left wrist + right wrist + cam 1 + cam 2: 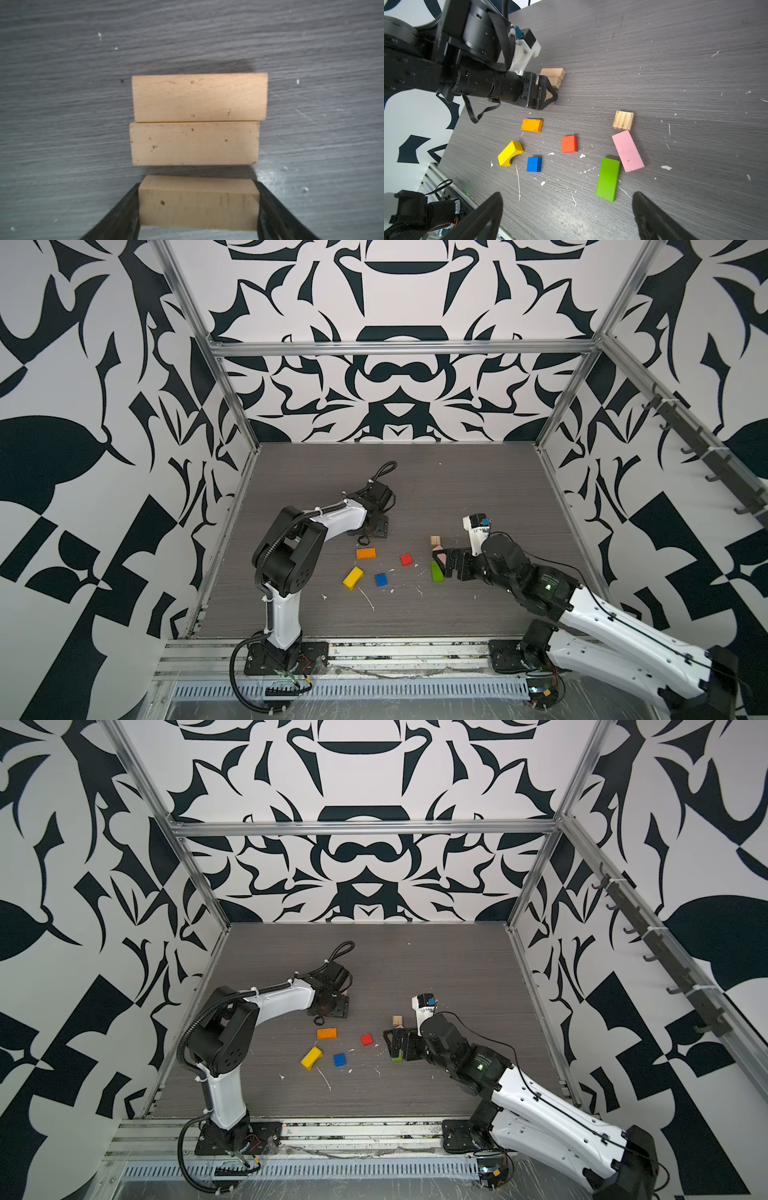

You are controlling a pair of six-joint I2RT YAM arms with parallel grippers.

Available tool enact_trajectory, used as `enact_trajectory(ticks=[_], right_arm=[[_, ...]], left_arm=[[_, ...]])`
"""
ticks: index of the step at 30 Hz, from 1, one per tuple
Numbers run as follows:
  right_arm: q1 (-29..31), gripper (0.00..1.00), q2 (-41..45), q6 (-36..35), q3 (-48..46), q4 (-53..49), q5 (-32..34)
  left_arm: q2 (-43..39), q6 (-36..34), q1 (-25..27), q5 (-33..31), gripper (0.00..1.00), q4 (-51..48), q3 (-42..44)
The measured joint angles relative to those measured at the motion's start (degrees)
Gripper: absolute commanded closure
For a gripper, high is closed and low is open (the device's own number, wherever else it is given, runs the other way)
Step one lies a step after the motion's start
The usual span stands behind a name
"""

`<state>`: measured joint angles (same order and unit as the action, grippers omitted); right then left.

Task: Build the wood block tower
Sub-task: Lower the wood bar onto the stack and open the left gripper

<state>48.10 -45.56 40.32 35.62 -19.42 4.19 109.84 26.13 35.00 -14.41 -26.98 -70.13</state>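
One plank (197, 199) in left hand (198, 216), seemingly downturned

Light: falling bright and even from above in both top views | Shadows: lying short and soft beside the tan planks (198, 97) | Glare: paling the table (270, 178) in the left wrist view | Blur: softening that whole view

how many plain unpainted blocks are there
4: two planks side by side, a third plank in the left hand, a cube by the pink block; others may be hidden.
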Motion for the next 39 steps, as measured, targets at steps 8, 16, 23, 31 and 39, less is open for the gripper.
enact_trajectory(ticks=[8,16,23,31,39], right_arm=[[0.0,0.01,0.0,-0.04,0.0,-0.04,0.11],[0.0,0.01,0.02,-0.02,0.02,-0.04,0.11],[0.0,0.0,0.0,-0.02,0.0,-0.04,0.13],[0.0,0.0,0.0,-0.02,0.0,-0.04,0.13],[0.0,0.01,0.02,0.0,0.0,-0.04,0.13]], left_arm=[[0.44,-0.24,-0.52,0.09,0.38,0.72,-0.42],[1.38,-0.28,-1.2,0.09,0.37,1.29,-1.64],[1.42,-0.26,-1.25,0.17,0.36,1.33,-1.66],[1.88,0.0,-1.29,0.17,0.24,1.36,-2.23],[1.97,0.52,-1.29,0.11,0.16,1.49,-2.25]])
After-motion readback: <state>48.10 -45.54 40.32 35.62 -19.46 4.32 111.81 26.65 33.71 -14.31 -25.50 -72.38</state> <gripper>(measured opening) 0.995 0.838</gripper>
